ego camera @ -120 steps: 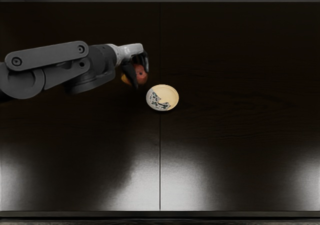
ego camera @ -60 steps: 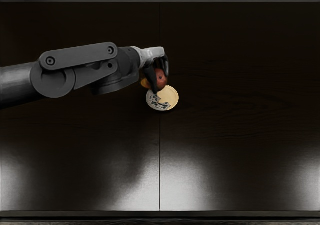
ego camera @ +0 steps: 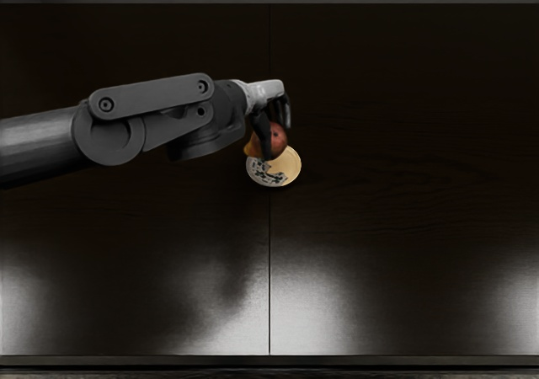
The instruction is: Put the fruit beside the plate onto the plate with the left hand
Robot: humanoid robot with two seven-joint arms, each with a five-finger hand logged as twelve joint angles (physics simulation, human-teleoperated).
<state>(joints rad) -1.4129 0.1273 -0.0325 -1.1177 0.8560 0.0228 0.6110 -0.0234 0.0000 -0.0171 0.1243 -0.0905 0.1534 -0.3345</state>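
While left hand (ego camera: 268, 120) clamps one round red-orange fruit (ego camera: 278, 135), it hangs over one round cream patterned plate (ego camera: 285, 171); tabletop (ego camera: 404, 227) dark, glossy.

Left arm (ego camera: 109, 130) comes in from the left edge, stretched almost level toward the plate (ego camera: 281, 172), forearm and elbow link well left of it. Left robot hand (ego camera: 268, 114) hangs over the plate's upper-left rim, palm down, fingers (ego camera: 286, 109) curled downward and closed around the fruit (ego camera: 278, 135).
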